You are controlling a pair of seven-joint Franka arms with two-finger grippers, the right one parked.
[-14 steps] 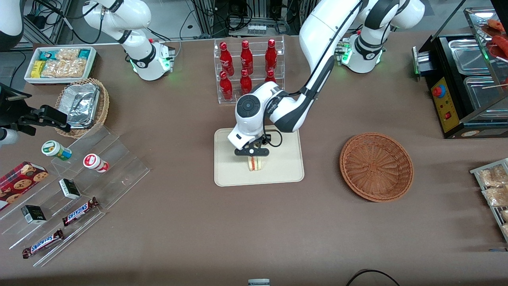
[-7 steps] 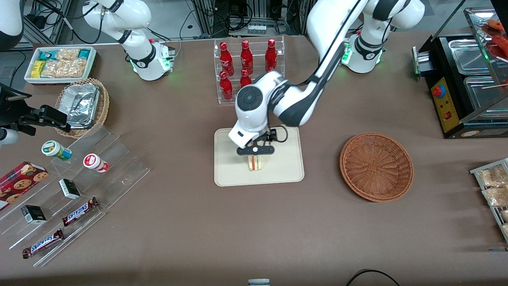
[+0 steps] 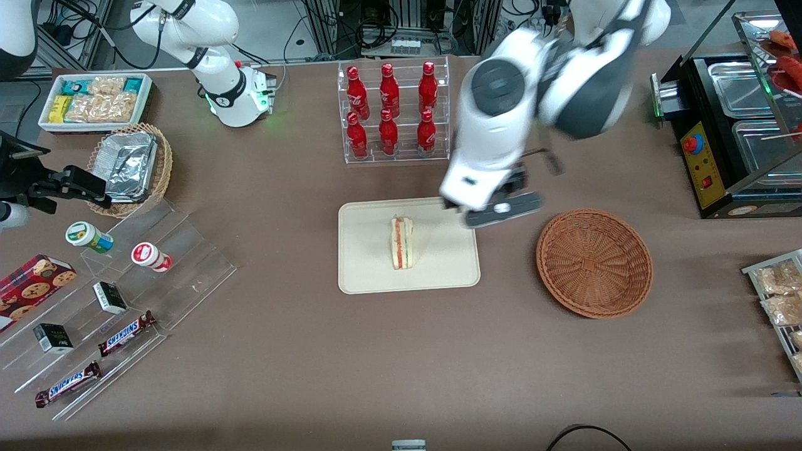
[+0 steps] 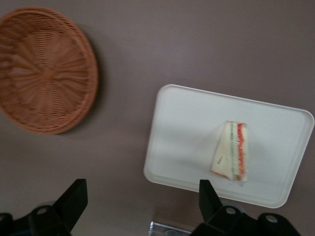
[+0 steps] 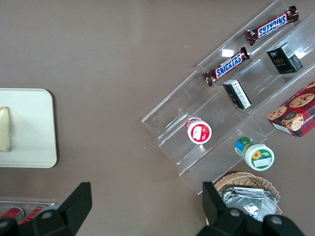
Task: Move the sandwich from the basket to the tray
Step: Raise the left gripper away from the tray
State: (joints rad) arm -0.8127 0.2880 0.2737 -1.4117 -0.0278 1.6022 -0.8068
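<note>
The sandwich (image 3: 401,242) stands on its edge in the tray (image 3: 363,275), so a bump could tip it, though the gripper (image 3: 501,212), fingers spread and holding nothing, seems raised clear between tray and empty basket (image 3: 594,263).

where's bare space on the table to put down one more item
Bare tabletop lies between the tray holding the sandwich and the empty basket, below the raised open tool, and nearer the camera. The snack shelves have room too.
</note>
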